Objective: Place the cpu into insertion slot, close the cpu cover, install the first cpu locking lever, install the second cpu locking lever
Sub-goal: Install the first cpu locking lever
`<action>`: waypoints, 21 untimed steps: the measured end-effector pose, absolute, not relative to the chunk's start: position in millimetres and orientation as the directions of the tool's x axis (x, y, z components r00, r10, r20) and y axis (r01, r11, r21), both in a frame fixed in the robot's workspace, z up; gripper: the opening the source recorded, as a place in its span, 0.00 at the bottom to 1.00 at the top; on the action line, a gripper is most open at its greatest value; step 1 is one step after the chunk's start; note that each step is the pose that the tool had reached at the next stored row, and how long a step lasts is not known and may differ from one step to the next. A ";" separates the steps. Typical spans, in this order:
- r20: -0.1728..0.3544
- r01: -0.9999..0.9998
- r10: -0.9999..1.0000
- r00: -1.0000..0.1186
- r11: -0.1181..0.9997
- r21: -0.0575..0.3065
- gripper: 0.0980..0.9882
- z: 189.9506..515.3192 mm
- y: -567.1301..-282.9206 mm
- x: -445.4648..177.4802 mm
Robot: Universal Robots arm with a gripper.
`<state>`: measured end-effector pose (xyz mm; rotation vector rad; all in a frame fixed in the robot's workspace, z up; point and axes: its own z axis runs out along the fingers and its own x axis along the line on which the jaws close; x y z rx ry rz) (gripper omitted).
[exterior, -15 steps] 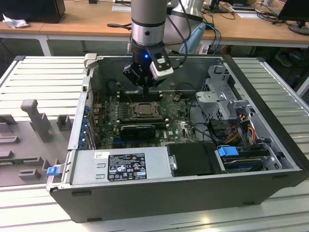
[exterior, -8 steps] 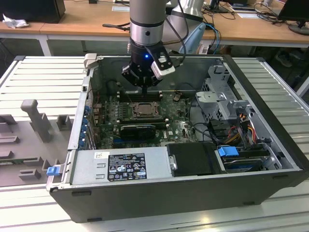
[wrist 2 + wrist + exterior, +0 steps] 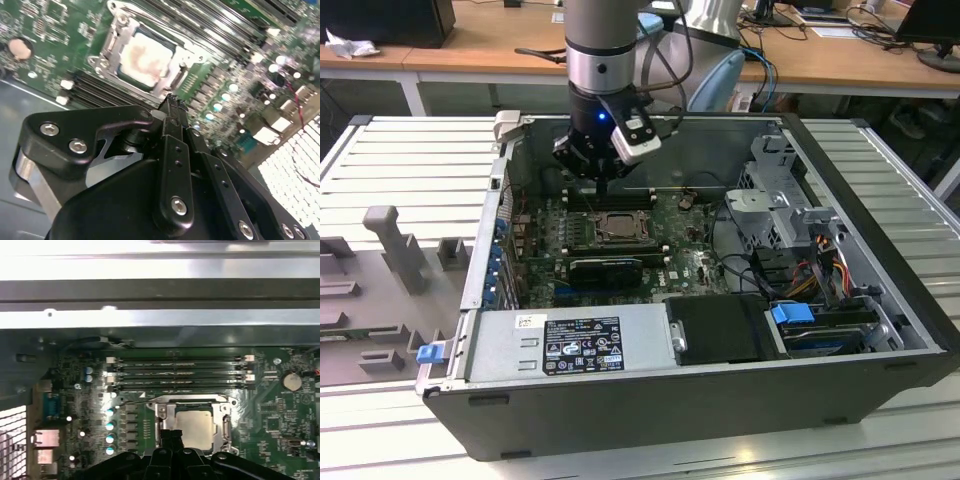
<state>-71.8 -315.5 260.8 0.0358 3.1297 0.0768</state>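
One end effector (image 3: 172,101) — fingers pressed together — is hanging just beside the cpu cover (image 3: 162,416), which is framing the cpu (image 3: 196,425).

case (image 3: 670,410) lid off, so straight-down access over the mobo (image 3: 688,258) is free. open air above the insertion slot (image 3: 617,228) mid-board, apart from the gripper (image 3: 603,188), fingers together, hanging close over its edge. memory slots (image 3: 175,372) run just beside it on the rear-wall side, low profile. black card (image 3: 605,270) just beside it on the psu (image 3: 570,340) side. drive cage (image 3: 775,185) + cables (image 3: 815,265) crowd the exterior view's right. case walls block side entry.
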 end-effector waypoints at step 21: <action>-0.010 0.014 0.014 -1.000 0.999 0.050 0.01 256.9 -291.5 -112.1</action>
